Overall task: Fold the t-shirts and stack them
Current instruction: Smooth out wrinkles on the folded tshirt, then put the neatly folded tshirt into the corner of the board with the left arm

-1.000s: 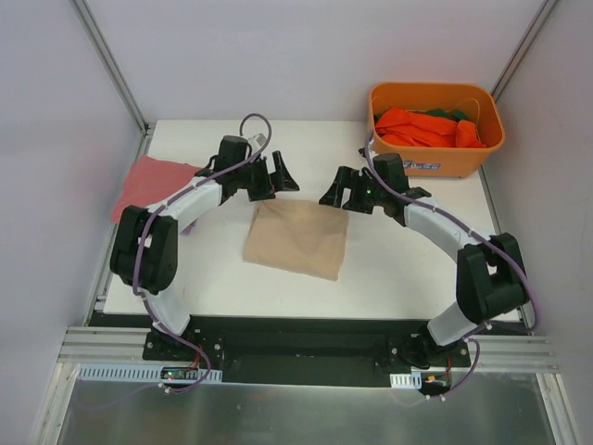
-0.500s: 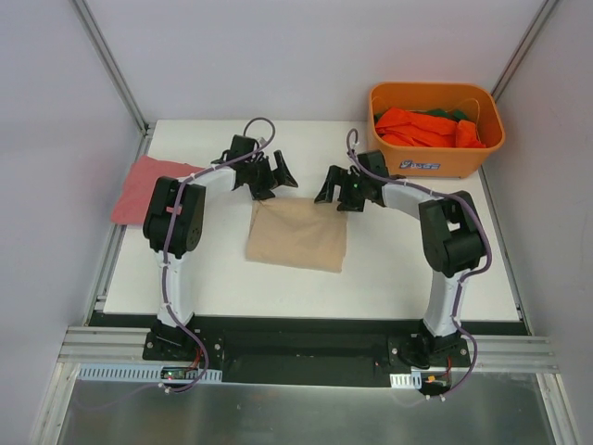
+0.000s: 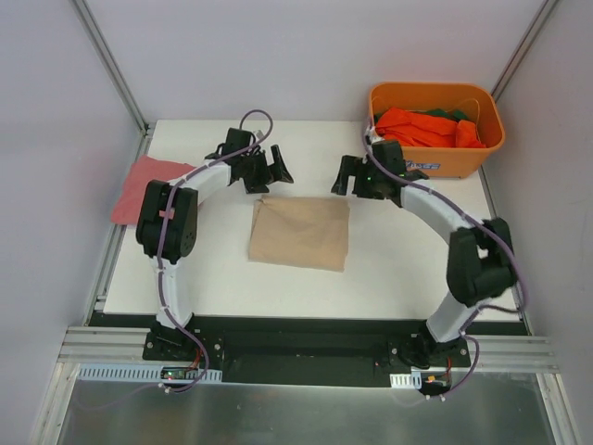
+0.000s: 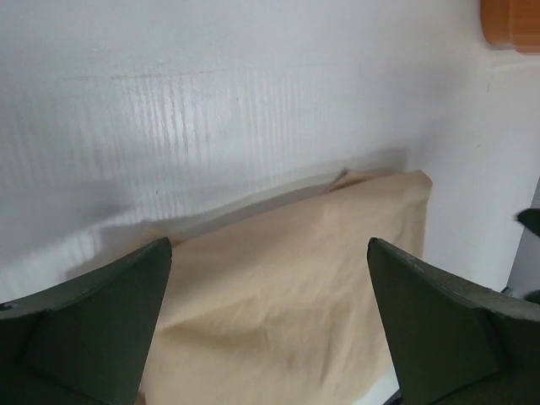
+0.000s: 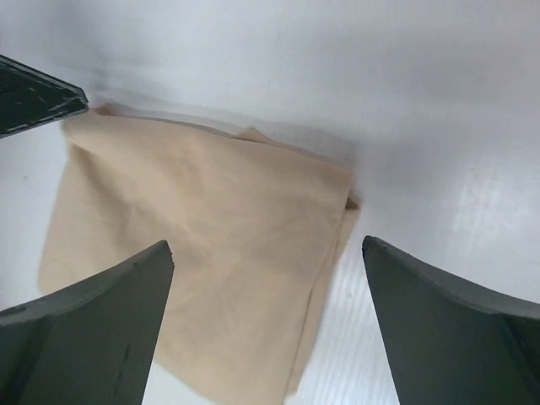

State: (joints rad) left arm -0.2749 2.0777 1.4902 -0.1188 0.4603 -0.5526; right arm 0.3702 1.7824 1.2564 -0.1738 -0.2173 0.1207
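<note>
From above, the beige t-shirt point(image 3: 299, 234) lies as a compact folded rectangle in the middle of the white table point(image 3: 408, 264), the pinkish-red t-shirt point(image 3: 144, 188) lies flat at the left edge, and orange and green t-shirts point(image 3: 428, 127) sit in the orange bin point(image 3: 435, 159) at the far right. The left gripper point(image 3: 269, 173) and right gripper point(image 3: 350, 179) hover just beyond the beige shirt's far edge, both spread and holding nothing. In the left wrist view the dark fingers point(image 4: 93, 337) stand wide apart above the shirt's far left corner, clear of the cloth. In the right wrist view the fingers point(image 5: 93, 329) gape likewise over the far right corner, where the layered fold edge shows. The folding looks finished or nearly so. Stacking probably comes next, which calls for pinching through every layer so the bundle does not fall open on its way to the pinkish-red one
</note>
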